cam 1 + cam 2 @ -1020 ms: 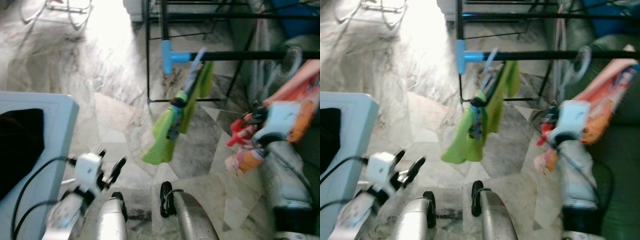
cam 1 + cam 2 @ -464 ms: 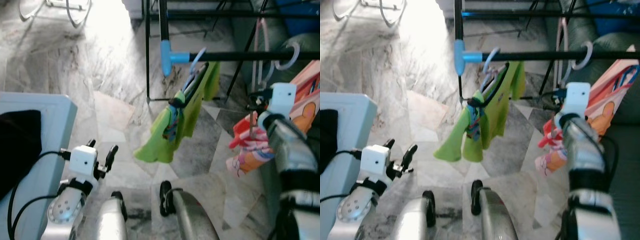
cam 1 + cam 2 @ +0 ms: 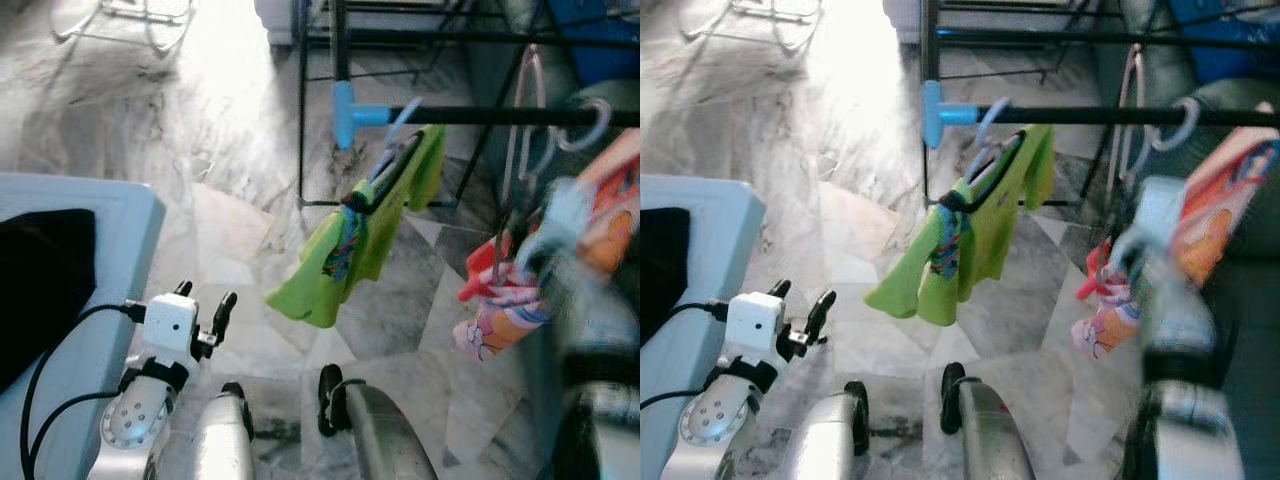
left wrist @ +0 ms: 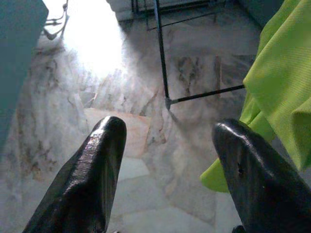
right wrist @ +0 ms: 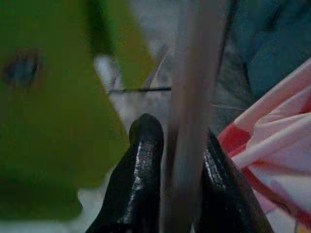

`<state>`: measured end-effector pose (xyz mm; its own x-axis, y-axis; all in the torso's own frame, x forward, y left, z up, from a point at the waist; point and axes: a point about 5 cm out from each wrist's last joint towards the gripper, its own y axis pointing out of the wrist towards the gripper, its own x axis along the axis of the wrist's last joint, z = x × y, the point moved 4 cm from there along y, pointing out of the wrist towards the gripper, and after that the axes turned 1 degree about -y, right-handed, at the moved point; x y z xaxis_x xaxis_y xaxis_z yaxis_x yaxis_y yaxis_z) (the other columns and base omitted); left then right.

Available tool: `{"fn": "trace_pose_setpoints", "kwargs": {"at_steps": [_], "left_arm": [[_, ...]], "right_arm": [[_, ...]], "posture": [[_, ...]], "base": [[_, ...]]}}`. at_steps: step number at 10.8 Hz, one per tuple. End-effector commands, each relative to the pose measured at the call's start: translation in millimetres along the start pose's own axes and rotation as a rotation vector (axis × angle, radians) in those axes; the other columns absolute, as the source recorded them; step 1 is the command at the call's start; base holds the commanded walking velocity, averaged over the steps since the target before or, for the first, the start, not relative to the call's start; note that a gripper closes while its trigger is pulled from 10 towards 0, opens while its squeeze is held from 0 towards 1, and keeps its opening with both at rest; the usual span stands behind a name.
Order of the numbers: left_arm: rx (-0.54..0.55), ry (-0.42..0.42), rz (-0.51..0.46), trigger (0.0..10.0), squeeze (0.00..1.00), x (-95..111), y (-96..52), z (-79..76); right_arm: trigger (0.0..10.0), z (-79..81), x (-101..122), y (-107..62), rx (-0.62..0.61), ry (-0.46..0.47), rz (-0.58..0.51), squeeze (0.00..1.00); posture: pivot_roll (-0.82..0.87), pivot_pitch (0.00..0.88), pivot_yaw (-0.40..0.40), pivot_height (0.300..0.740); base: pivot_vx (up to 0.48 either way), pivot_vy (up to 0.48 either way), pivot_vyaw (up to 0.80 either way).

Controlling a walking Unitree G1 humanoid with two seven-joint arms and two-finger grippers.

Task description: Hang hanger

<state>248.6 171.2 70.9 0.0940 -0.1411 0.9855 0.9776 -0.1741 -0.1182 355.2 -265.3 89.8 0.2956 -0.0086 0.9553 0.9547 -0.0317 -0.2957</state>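
Observation:
A black rail with a blue joint runs across the upper right. A green shirt hangs from it on a pale blue hanger. Further right, a thin pink hanger stands up across the rail, above a pink and orange garment. My right arm is blurred beside that garment. In the right wrist view my right gripper is shut on the pink hanger's rod. Low at the left, my left gripper is open and holds nothing; its fingers frame bare floor.
A light blue table with a black cloth on it stands at the left. The rack's black frame rises from the marble floor. A pale hook sits on the rail at the far right. My legs show below.
My right arm has gone blurred and dropped lower at the right, still holding the pink hanger. The view has shifted slightly. My left gripper has stayed where it was.

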Motion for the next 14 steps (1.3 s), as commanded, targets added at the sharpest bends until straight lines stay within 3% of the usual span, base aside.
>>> {"fn": "trace_pose_setpoints", "kwargs": {"at_steps": [1,4,5,10,14], "left_arm": [[0.015,0.010,0.030,10.0,0.00,-8,-2.6,1.0],[0.075,0.029,0.020,10.0,0.00,-7,2.1,4.1],[0.087,0.030,0.018,10.0,0.00,-7,3.4,4.2],[0.131,0.061,-0.018,10.0,0.00,-2,15.8,9.5],[0.158,0.056,-0.040,10.0,0.00,1,22.2,11.1]], "right_arm": [[10.0,0.7,14,-5.2,-0.004,-0.096,-0.097,1.00],[10.0,-3.2,20,-24.6,-0.138,-0.222,-0.251,1.00],[10.0,-9.2,20,-29.6,-0.197,-0.209,-0.279,1.00],[10.0,8.8,-4,-66.9,-0.272,-0.203,-0.347,1.00],[10.0,-1.0,12,-68.1,-0.317,-0.226,-0.389,1.00]], "posture": [[0.06,0.306,-0.061,0.740],[0.06,0.296,-0.062,0.740],[0.06,0.271,-0.058,0.740],[0.04,0.240,-0.049,0.740],[0.02,0.231,-0.054,0.740]], "base": [[0.000,0.000,0.00],[0.000,0.000,0.00],[0.000,0.000,0.00],[0.000,0.000,0.00],[0.000,0.000,0.00]]}}
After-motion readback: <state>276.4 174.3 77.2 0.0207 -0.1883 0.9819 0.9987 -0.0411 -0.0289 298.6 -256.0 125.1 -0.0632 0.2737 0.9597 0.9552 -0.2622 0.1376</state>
